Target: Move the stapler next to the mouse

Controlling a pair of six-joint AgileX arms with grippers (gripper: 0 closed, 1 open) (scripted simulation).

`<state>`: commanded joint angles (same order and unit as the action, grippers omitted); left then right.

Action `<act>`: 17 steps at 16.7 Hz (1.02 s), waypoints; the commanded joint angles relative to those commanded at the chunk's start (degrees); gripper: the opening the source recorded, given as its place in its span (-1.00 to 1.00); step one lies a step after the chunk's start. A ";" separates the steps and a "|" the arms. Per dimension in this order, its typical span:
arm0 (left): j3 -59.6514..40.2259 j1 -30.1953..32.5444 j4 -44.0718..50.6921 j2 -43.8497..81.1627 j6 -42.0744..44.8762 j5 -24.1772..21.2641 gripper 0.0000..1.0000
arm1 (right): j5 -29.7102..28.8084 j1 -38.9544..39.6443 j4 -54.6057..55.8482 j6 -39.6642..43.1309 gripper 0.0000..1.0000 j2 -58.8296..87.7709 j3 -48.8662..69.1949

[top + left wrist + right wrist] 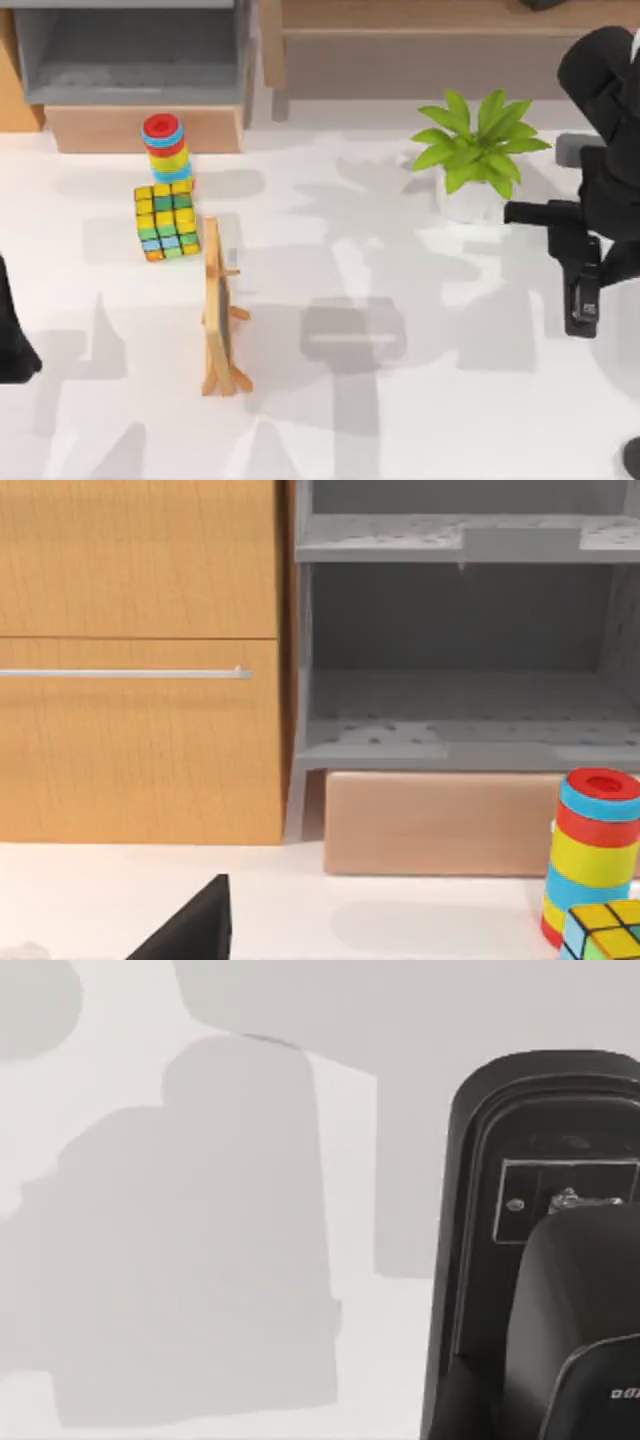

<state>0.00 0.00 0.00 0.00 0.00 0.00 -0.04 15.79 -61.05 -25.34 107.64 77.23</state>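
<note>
The stapler (584, 303) is a slim black oblong held up near the table's right edge, with a small pale mark on top. My right gripper (579, 262) is holding it, reaching in from the right. In the right wrist view the stapler (478, 1260) looms close, and part of the gripper (590, 1340) overlaps it. A grey rounded thing (572, 150) pokes out beside the right arm behind the stapler; it may be the mouse, but I cannot tell. My left arm (12, 340) is parked at the table's left edge.
A potted green plant (478, 140) stands at the back right. A colourful cube (167, 220) and a ring stack (165, 150) sit at the back left, with a small wooden easel (220, 310) in front of them. A grey shelf unit (460, 630) and a wooden cabinet (140, 660) line the back.
</note>
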 joint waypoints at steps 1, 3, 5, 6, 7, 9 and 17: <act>0.00 0.00 0.00 0.00 0.00 0.00 1.00 | -0.02 -1.50 -0.65 2.77 -1.00 0.59 0.52; 0.00 0.00 0.00 0.00 0.00 0.00 1.00 | -0.06 -4.26 -1.83 7.88 -1.00 1.67 1.44; 0.00 0.00 0.00 0.00 0.00 0.00 1.00 | -0.07 -6.61 -2.81 12.25 -1.00 2.60 2.22; 0.00 0.00 0.00 0.00 0.00 0.00 1.00 | -0.07 -7.59 -3.21 14.08 -1.00 2.98 2.55; 0.00 0.00 0.00 0.00 0.00 0.00 1.00 | -0.07 -8.42 -3.55 15.63 -1.00 3.31 2.82; 0.00 0.00 0.00 0.00 0.00 0.00 1.00 | -0.06 -9.57 -4.02 17.79 -1.00 3.76 3.21; 0.00 0.00 0.00 0.00 0.00 0.00 1.00 | -0.08 -9.69 -4.08 18.40 -1.00 3.66 3.20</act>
<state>0.00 0.00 0.00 0.00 0.00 0.00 -0.12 6.10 -65.13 -6.93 111.30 80.44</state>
